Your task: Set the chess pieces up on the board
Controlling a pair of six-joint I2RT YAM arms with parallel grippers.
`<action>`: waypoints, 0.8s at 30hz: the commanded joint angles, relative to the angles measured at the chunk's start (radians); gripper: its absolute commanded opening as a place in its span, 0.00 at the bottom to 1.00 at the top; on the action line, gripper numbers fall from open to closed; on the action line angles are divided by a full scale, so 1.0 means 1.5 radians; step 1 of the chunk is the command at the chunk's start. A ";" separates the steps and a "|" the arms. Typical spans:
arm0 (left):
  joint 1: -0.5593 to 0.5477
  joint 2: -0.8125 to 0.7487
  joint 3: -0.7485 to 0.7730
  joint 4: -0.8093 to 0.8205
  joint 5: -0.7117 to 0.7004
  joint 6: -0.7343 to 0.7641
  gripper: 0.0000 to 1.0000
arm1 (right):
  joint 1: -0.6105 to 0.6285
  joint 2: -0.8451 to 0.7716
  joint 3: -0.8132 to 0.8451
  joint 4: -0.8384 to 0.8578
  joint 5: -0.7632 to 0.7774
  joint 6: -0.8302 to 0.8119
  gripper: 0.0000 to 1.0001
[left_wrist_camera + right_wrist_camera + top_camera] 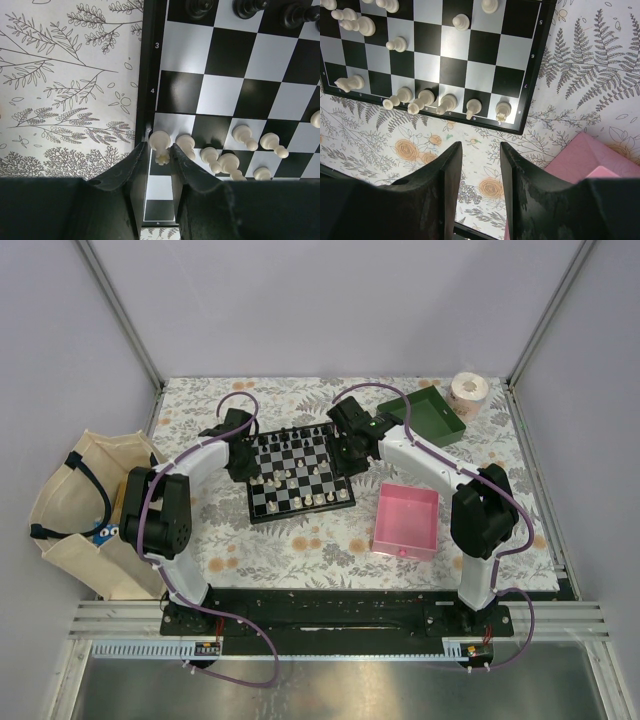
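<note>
Both arms bend over the black-and-white chequered chessboard (300, 480), one at each side.
The left gripper (160, 149) points down at the chessboard's left edge, jaws narrow about a cream-white chess piece (159, 140); whether they pinch it cannot be told. The right gripper (481, 150) hovers just off its right edge, jaws slightly apart, holding nothing.

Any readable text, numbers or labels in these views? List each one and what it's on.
"3": left border of the board, left wrist view.
"4": same border, just below the 3.
"5": same border, partly cut off beside a white piece.
"5", "6", "7": the board's right border, right wrist view.
Marks along the board's near border: too small to read.
Small tags at the arm bases: too small to read.
</note>
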State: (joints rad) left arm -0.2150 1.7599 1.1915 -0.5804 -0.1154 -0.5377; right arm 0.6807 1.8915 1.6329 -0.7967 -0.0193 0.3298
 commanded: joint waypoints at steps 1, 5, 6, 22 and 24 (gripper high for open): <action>0.002 0.006 0.024 0.015 0.010 0.005 0.28 | 0.005 -0.026 0.011 0.012 -0.005 0.001 0.45; 0.002 0.001 0.023 0.014 0.010 0.008 0.21 | 0.006 -0.025 0.013 0.012 -0.006 0.002 0.45; 0.002 -0.004 0.023 0.015 0.011 0.009 0.19 | 0.005 -0.025 0.014 0.011 -0.006 0.002 0.45; 0.001 -0.095 -0.055 0.003 0.026 -0.002 0.05 | 0.005 -0.023 0.013 0.012 -0.007 0.000 0.45; 0.001 -0.111 -0.070 0.004 0.030 -0.004 0.05 | 0.005 -0.023 0.014 0.011 -0.008 0.001 0.45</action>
State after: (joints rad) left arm -0.2150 1.6695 1.1236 -0.5819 -0.0929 -0.5312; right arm 0.6807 1.8915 1.6329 -0.7967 -0.0200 0.3298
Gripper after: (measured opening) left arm 0.169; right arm 0.447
